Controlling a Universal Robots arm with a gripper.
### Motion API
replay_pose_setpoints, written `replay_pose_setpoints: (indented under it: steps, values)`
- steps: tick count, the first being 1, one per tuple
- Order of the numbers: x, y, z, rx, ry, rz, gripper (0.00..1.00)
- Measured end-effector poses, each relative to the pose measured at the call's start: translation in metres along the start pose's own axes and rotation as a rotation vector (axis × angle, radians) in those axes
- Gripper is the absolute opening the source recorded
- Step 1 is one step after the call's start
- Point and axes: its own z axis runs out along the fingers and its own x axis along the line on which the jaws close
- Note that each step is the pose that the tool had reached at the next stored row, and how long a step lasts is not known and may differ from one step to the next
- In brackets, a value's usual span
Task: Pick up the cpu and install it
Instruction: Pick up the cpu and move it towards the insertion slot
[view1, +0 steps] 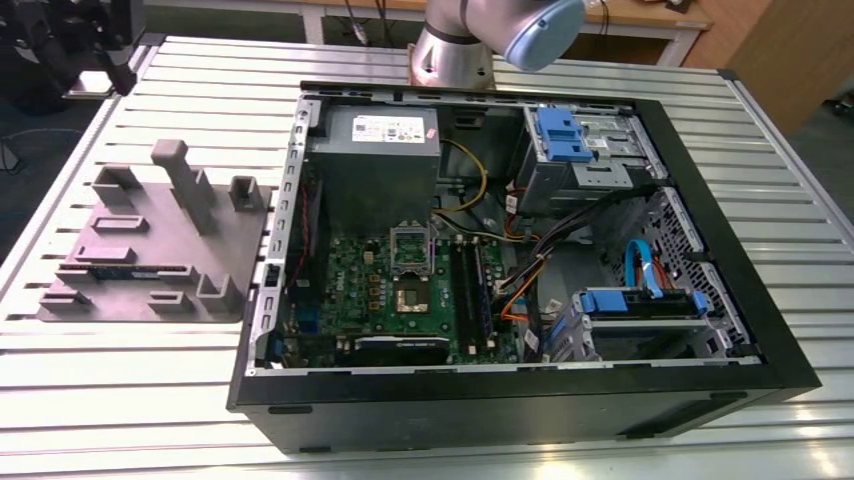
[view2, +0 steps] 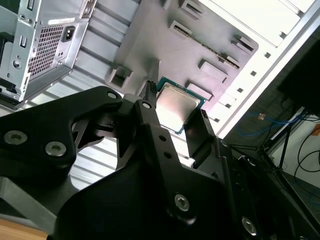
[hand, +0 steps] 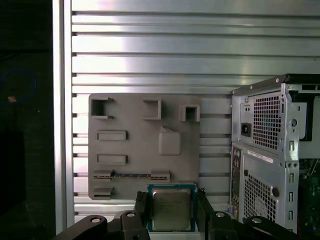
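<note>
Claw (view2: 174, 106): closed on two opposite edges of the cpu (hand: 171, 208), silvery top showing, held in the air over the grey tray (hand: 135, 150); computer case (hand: 270, 150) beside. Handling, as judged: keep cpu level, grip steady, edges only

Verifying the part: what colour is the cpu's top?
Silvery-grey cpu top, best in first wrist view.

Grey moulded tray (view1: 123, 258), open computer case (view1: 507, 408), slatted table (view1: 134, 400)
</note>
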Motion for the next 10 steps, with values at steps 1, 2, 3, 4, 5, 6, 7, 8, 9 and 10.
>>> replay_pose_setpoints:
  steps: [1,2,3,4,5,6,7,8,9,10]
  values:
    - [-0.0017,0.0000,0.0000,0.0000,0.0000,0.000,0.47]
    - [-0.0038,0.0001,0.0001,-0.0001,0.0000,0.000,0.47]
    - [-0.0060,0.0001,0.0002,0.0000,-0.0001,0.000,0.47]
    - [-0.0081,0.0001,0.0002,-0.0001,-0.0001,0.000,0.47]
    - [-0.0099,0.0001,0.0003,0.0000,0.0000,0.000,0.47]
    - [-0.0113,0.0002,0.0003,0.0000,0.0000,0.000,0.47]
    - [-0.0124,0.0001,0.0004,0.0000,0.0000,0.000,0.47]
    - [-0.0135,0.0002,0.0004,-0.0001,0.0000,0.000,0.47]
    - [-0.0145,0.0002,0.0004,0.0000,0.0000,0.000,0.47]
    - [-0.0155,0.0002,0.0004,0.0000,0.0000,0.000,0.47]
